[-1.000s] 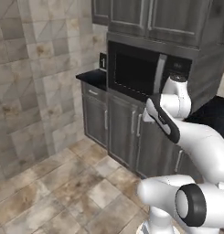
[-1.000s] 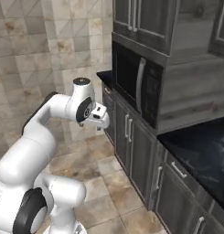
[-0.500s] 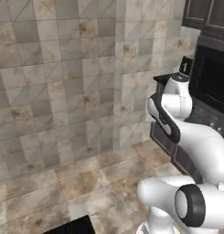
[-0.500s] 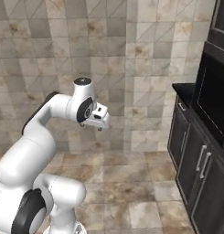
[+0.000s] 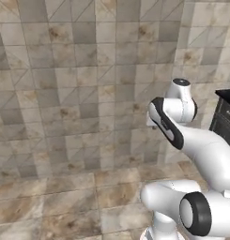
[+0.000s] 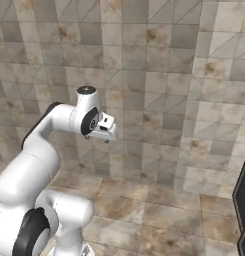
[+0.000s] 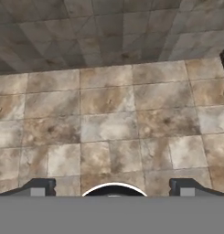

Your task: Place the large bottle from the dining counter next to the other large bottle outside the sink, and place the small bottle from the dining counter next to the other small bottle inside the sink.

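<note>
Looking along the hand camera, I am seeing my two-finger gripper (image 7: 113,187) standing spread wide with nothing between its two small dark finger tips (image 7: 39,187), and beneath them the brown and beige mottled stone floor tiles (image 7: 109,123) are running off toward the foot of the wall. From the right base camera, I am watching the white arm with dark joints (image 6: 41,145) holding the gripper (image 6: 108,134) out in mid-air, empty, well above the floor. Beyond it, the grey and tan tiled wall (image 6: 159,75) is facing me. At the right edge of the left base camera, a dark grey cabinet with a black top (image 5: 224,119) is showing. None of the bottles, nor the sink or dining counter, is appearing before me.
</note>
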